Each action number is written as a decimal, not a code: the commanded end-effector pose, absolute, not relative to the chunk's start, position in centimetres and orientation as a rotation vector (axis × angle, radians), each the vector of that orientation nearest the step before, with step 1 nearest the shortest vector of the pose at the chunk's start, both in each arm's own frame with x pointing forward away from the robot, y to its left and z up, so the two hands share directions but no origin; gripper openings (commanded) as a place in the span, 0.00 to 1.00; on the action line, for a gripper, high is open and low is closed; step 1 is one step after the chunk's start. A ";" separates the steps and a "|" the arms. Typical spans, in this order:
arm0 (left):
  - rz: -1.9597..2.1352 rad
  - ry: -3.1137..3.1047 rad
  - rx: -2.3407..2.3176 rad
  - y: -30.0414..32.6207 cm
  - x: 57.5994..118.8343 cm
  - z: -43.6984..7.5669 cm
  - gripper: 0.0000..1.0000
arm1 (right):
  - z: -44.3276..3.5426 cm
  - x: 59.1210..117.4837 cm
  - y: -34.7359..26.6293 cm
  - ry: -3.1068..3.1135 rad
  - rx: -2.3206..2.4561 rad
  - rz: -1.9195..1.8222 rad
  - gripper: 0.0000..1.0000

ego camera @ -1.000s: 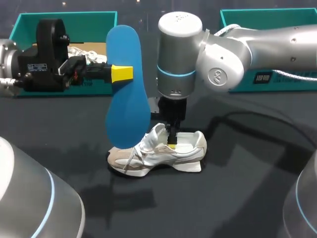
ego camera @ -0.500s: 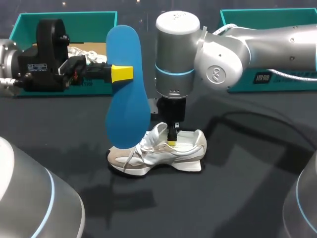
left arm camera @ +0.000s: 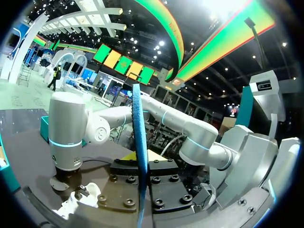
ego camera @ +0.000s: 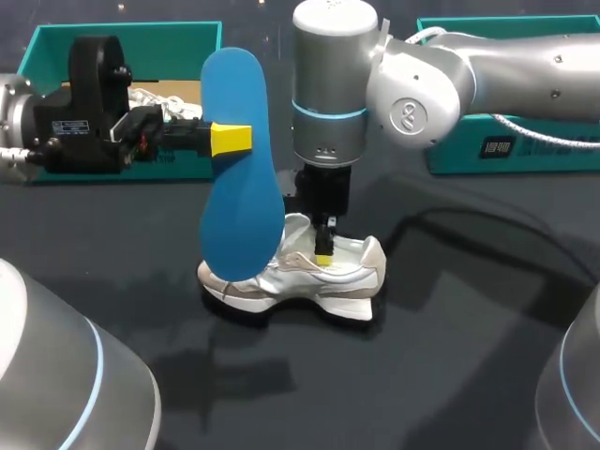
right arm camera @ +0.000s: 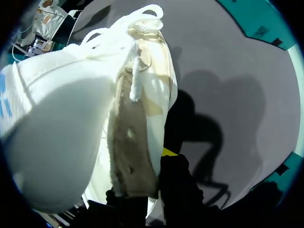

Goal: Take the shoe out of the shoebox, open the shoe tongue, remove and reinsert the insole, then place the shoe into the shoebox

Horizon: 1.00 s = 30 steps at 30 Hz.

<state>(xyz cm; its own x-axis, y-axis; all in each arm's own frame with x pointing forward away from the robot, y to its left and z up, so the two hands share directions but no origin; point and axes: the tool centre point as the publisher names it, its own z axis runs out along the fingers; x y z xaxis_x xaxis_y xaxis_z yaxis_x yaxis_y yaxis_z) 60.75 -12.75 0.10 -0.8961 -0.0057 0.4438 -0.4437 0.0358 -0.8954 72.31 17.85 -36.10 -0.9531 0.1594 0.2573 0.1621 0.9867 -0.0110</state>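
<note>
An open teal cardboard shoebox (ego camera: 141,30) sits at the upper left of the head view. In front of it the left gripper (ego camera: 232,139) pinches a blue foam insole (ego camera: 239,187) near its middle and holds it upright in the air, left of centre. Below the insole, at the frame's centre, the white and beige lace-up sneaker (ego camera: 281,279) is tilted low over the dark table (ego camera: 450,356), clear of both boxes. I cannot tell whether its sole touches the table. The right gripper (ego camera: 323,255) comes straight down onto it. In the right wrist view it looks clamped on the sneaker's side wall, with one finger inside the opening. A second teal box (ego camera: 506,21) stands at the upper right.

By my reading, the sneaker is out, the tongue is opened and the insole is removed. Reinserting the insole and boxing the sneaker remain.
</note>
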 end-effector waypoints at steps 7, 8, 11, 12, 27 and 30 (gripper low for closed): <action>1.929 -2.001 0.458 -12.9 60.7 0.0 0.00 | -34.4 72.2 17.6 -2.879 -0.305 -0.028 0.00; 1.929 -2.001 0.458 -12.9 60.7 0.0 0.00 | -34.4 72.1 17.6 -2.877 -0.330 -0.033 0.00; 1.929 -2.001 0.458 -12.9 60.7 0.0 0.00 | -34.2 71.9 17.4 -2.874 -0.446 -0.058 0.00; 1.929 -2.001 0.458 -12.9 60.7 0.0 0.00 | -34.1 71.7 17.4 -2.872 -0.513 -0.076 0.00; 1.929 -2.001 0.458 -12.9 60.7 0.0 0.00 | -34.2 71.0 17.0 -2.843 -0.871 -0.167 0.00; 1.929 -2.001 0.458 -12.9 60.7 0.0 0.00 | -34.2 71.0 17.0 -2.843 -0.871 -0.167 0.00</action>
<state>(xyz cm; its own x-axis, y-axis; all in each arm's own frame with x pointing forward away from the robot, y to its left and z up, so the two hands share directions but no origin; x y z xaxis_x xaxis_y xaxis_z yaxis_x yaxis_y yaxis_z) 60.75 -12.76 0.10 -0.8961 -0.0057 0.4438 -0.4437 0.0358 -0.8955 71.05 17.20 -34.24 -0.8166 0.5465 0.1858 0.5636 0.8244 0.0518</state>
